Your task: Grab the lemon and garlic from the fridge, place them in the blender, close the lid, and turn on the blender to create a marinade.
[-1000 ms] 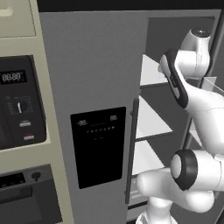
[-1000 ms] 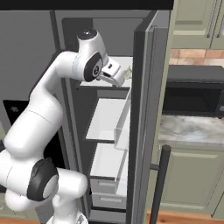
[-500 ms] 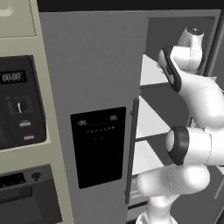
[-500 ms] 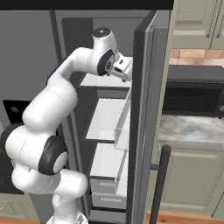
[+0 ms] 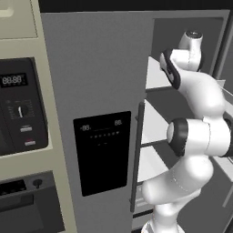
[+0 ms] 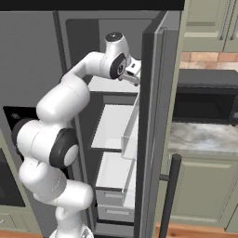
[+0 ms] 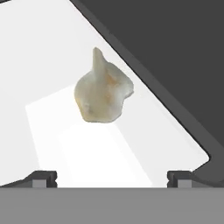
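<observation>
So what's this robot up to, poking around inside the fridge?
It is after the garlic, a pale bulb lying on a white shelf of the fridge, whose right door stands open. The gripper hangs over the bulb with its fingers spread wide, apart from it. Nothing is held yet.

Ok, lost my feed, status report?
Gripper open, above white fridge shelf. Pale beige garlic bulb ahead between fingertips, untouched. Nothing in the way.

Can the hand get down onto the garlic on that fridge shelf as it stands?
Probably yes. The garlic lies alone on the white shelf, ahead of the open hand and between its fingertips, with nothing between them. The fridge door stands open.
</observation>
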Robot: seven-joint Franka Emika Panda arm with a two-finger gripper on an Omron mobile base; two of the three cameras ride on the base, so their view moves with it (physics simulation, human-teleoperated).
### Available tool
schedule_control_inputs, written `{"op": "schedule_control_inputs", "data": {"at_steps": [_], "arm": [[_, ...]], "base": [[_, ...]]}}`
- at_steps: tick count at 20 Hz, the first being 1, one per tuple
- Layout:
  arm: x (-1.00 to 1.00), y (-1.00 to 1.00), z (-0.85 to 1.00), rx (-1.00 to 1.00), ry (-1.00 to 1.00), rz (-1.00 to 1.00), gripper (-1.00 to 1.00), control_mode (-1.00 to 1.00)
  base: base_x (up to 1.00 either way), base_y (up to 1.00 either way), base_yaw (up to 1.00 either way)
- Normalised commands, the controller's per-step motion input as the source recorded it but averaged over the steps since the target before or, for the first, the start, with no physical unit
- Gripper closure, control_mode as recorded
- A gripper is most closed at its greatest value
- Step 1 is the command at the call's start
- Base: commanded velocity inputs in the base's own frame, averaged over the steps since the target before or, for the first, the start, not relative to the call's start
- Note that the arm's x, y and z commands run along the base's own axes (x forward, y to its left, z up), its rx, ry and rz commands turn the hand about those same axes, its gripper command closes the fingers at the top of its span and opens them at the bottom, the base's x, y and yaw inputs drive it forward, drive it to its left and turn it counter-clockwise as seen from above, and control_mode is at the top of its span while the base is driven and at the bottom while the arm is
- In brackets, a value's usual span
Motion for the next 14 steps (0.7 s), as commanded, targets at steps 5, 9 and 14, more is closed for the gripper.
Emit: {"op": "schedule_control_inputs", "data": {"at_steps": [5,9,14], "arm": [[0.41,-0.15,-0.11,0.0,0.0,0.0,-1.0,-1.0],[0.47,-0.13,-0.05,0.0,0.0,0.0,-1.0,-1.0],[0.51,-0.04,-0.05,0.0,0.0,0.0,-1.0,-1.0]], "base": [[0.0,0.0,0.0],[0.0,0.0,0.0],[0.0,0.0,0.0]]}}
